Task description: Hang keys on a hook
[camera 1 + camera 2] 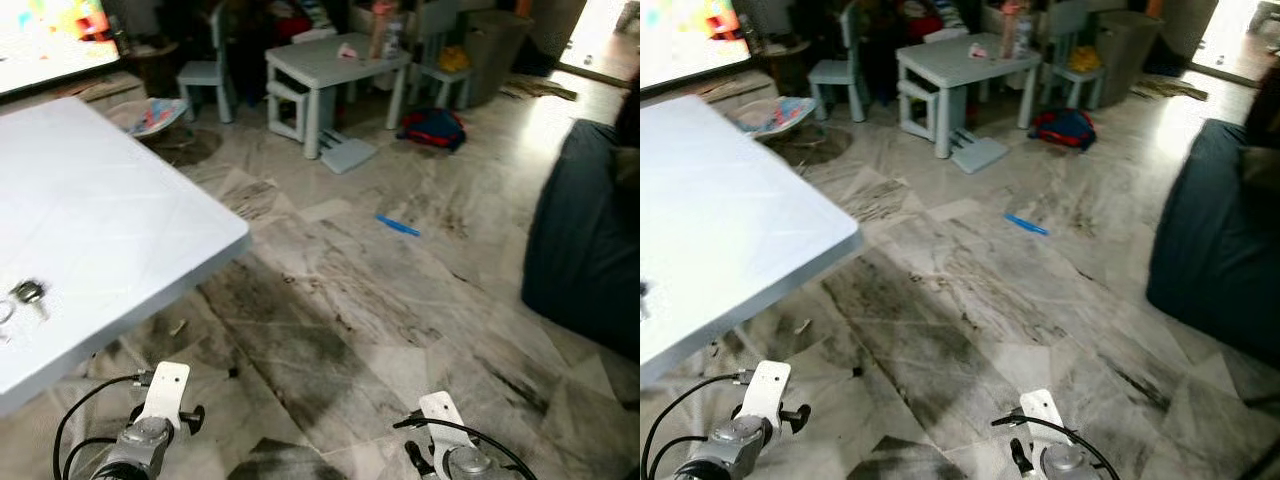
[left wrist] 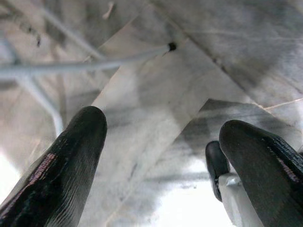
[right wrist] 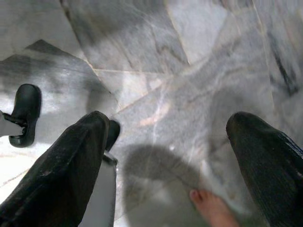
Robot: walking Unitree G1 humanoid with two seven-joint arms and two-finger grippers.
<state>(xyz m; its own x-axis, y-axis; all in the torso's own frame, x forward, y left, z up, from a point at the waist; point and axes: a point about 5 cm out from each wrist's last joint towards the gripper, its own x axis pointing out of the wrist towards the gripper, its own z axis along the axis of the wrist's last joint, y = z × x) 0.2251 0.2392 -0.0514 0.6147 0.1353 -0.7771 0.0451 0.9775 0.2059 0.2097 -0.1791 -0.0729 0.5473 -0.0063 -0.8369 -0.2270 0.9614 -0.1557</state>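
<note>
A small bunch of keys [image 1: 28, 293] with a metal ring lies on the white table [image 1: 110, 220], near its front edge, to my left front. Both arms hang low in front of me over the marble floor, the left wrist [image 1: 150, 415] just below the table's near edge and the right wrist [image 1: 450, 455] further right. In the left wrist view my left gripper [image 2: 161, 132] is open with only floor between its black fingers [image 2: 71, 156]. My right gripper [image 3: 165, 137] is open too, over bare floor.
A pale children's table [image 1: 335, 60] with chairs stands across the room, with a red and blue bag [image 1: 432, 127] beside it. A blue pen [image 1: 397, 226] lies on the floor. A dark blue sofa [image 1: 585, 240] is on the right. A person's toe [image 3: 213, 208] is near my right gripper.
</note>
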